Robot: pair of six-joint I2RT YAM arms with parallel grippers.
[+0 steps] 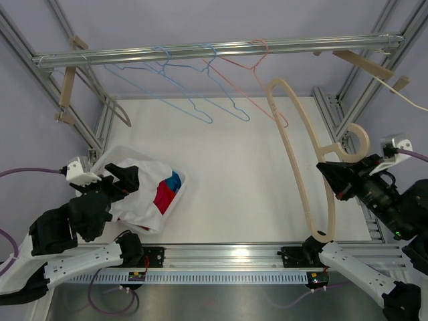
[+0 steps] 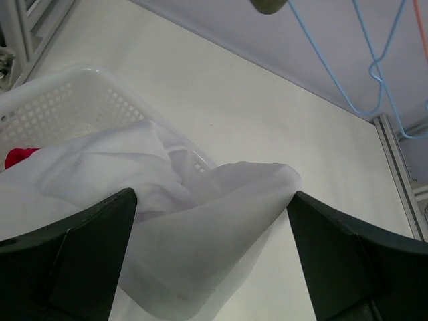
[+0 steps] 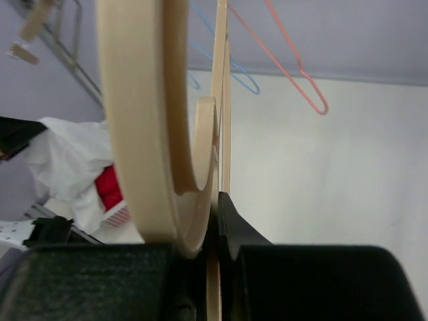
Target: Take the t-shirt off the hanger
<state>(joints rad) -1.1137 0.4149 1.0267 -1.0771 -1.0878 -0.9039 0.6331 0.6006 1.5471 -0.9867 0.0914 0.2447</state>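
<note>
White cloth, the t-shirt [image 2: 200,241], is being seen bunched up ahead of the left gripper [image 2: 212,200], spilling over the rim of a white perforated basket [image 2: 60,100] and onto the table [image 1: 234,174] on the gripper's outer side. Much of the garment is being hidden: in the left wrist view its lower part is being cut off by the frame and by the two dark fingers [image 2: 67,261], and only a scrap of a red item beside it is being shown at the edge. From above, the t-shirt [image 1: 144,190] is being seen as a crumpled heap beside red and blue items, directly ahead of the left gripper [image 1: 119,179] and partly covered by it; whether cloth is being touched by the fingertips cannot be told. The left jaws are being held wide apart, with nothing clamped between them. The right gripper [image 1: 326,170] is being kept closed on a wooden hanger [image 1: 294,154], which is bare and well apart from the garment, across the table from it. In the right wrist view the wooden hanger [image 3: 134,100] is being shown so close to the lens that it is blurred, and the right gripper's dark fingers are being shown at the bottom. Beyond both hands, blue wire hangers [image 1: 194,100] and a pink wire hanger [image 1: 257,87] are hanging from a metal rail [image 1: 221,50].
</note>
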